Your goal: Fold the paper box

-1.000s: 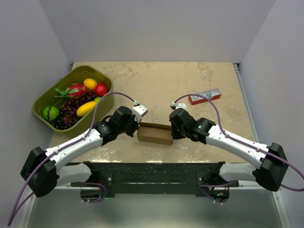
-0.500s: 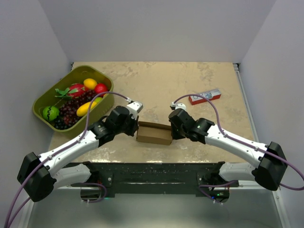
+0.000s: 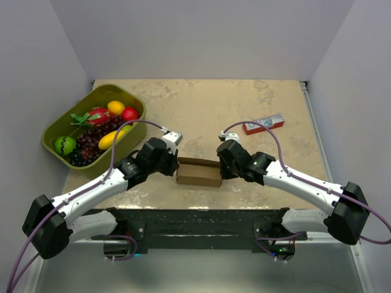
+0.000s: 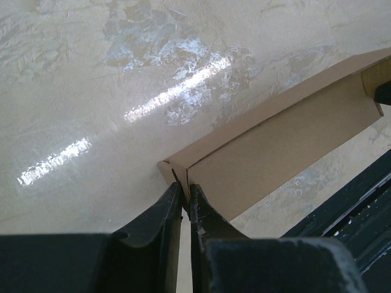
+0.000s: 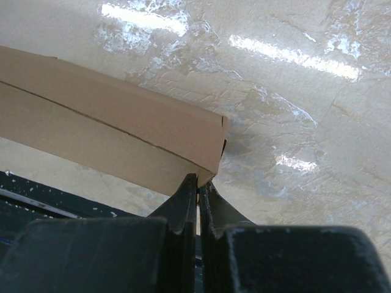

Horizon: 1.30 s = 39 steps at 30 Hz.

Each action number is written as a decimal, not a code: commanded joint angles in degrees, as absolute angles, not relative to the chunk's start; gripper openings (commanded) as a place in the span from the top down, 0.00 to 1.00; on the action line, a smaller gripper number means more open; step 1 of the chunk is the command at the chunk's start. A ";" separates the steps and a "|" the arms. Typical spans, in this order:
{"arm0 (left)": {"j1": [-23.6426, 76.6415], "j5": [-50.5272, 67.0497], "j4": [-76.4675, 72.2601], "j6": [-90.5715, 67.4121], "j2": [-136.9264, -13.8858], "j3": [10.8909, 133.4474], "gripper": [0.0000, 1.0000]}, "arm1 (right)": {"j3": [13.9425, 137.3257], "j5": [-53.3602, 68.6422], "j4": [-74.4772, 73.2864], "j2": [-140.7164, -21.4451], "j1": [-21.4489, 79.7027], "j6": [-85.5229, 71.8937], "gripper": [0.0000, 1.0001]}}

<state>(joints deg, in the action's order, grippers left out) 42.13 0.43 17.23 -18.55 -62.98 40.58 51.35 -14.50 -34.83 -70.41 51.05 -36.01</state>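
Though nearly closed, left hand (image 4: 183, 194) and right hand (image 5: 198, 183) each tight on paper box (image 3: 199, 176) ends.

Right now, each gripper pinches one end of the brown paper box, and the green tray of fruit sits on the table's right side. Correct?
No. The top view shows the green tray of fruit on the table's left side. The left gripper and right gripper do each pinch one end of the paper box.

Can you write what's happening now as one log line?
left gripper: shut on plain brown cardboard box, left end | right gripper: shut on its right end
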 commanded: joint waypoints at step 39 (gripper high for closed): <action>42.80 0.18 9.32 -20.57 -63.90 35.07 0.82 | 53.96 -19.95 -42.19 -71.98 52.03 -33.93 1.00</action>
